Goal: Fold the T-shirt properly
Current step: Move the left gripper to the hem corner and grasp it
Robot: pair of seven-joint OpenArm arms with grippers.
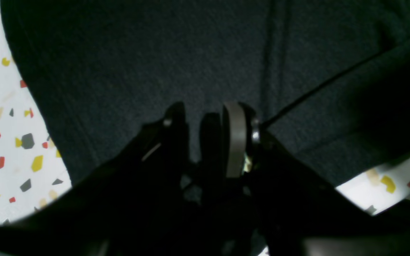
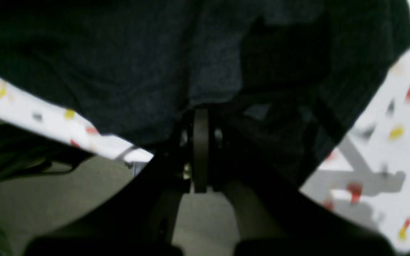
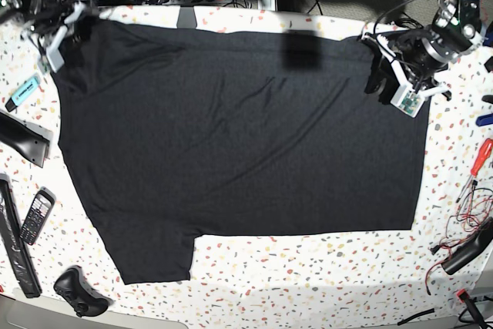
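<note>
T-shirt flat, right gripper apparently pinching its corner

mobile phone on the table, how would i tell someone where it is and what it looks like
Start from the black T-shirt spread across the speckled table, then go to the table's left edge near the bottom in the base view. The mobile phone lies there beside a long black bar. It is the only small dark handset with a screen and a keypad.
</note>
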